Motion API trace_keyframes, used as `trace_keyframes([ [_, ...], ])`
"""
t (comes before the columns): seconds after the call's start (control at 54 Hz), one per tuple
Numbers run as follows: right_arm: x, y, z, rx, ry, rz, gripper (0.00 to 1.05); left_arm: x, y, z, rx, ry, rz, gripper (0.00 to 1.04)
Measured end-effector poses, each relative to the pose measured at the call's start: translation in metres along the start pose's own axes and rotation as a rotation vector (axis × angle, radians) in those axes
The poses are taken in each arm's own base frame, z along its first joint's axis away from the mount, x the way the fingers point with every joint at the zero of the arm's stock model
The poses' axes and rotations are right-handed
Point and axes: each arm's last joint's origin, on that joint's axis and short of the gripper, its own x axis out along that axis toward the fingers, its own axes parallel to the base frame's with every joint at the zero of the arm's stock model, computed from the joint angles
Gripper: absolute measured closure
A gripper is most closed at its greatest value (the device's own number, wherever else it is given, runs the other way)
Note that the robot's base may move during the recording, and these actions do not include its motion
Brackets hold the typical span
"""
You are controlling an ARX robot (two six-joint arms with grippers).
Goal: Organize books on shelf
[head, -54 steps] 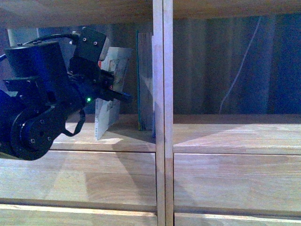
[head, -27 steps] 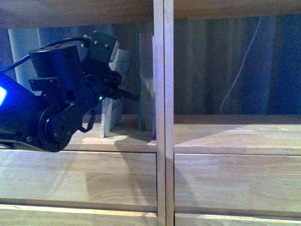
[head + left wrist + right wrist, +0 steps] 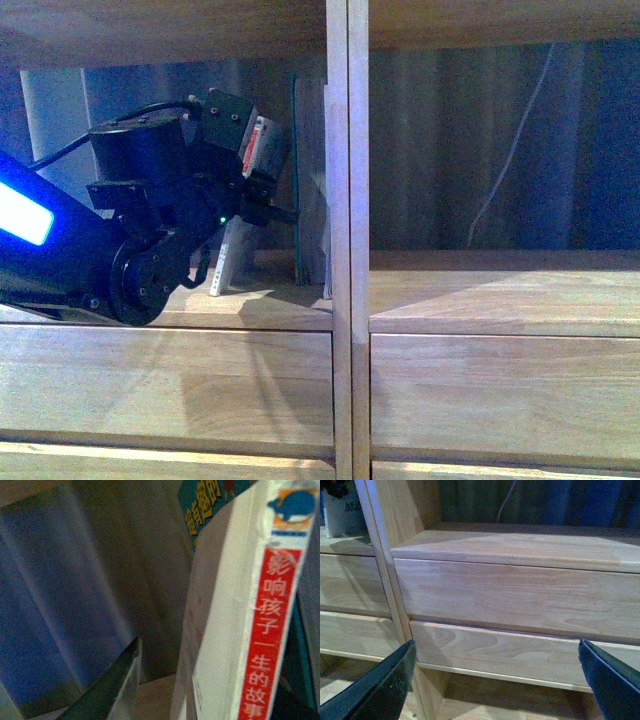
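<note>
In the front view my left gripper (image 3: 272, 212) is open inside the left compartment of the light-wood shelf (image 3: 348, 300). It is against the thin white book with the red band (image 3: 257, 146), which stands nearly upright on the shelf board. The taller teal book (image 3: 297, 180) stands just right of it, against the centre divider. The left wrist view shows the white spine with its red band (image 3: 276, 630) close up, the teal cover (image 3: 204, 502) behind it, and one dark finger (image 3: 107, 690). My right gripper (image 3: 495, 680) is open and empty before the drawer fronts (image 3: 520, 590).
The right compartment (image 3: 500, 270) holds no books; a pale cable (image 3: 515, 130) hangs behind it in front of a dark curtain. Drawer fronts (image 3: 500, 390) lie below both compartments. The foot of the white book (image 3: 340, 515) shows in the right wrist view.
My left arm has moved right and deeper into the compartment. The white book still leans slightly right, toward the teal book.
</note>
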Motion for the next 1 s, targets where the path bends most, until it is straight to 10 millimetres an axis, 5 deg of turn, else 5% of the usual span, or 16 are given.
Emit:
trace_keyframes([
  [0.334, 0.0, 0.0, 0.0, 0.0, 0.0, 0.0, 0.07, -0.016, -0.013, -0.017, -0.018, 0.048, -0.035, 0.06],
  [0.519, 0.0, 0.0, 0.0, 0.0, 0.0, 0.0, 0.07, -0.028, -0.014, -0.016, -0.048, 0.078, -0.054, 0.07],
  [0.741, 0.0, 0.0, 0.0, 0.0, 0.0, 0.0, 0.07, -0.063, -0.006, 0.01, -0.119, 0.088, -0.076, 0.07],
  [1.001, 0.0, 0.0, 0.0, 0.0, 0.0, 0.0, 0.07, -0.141, 0.012, 0.043, -0.227, 0.138, -0.092, 0.07],
])
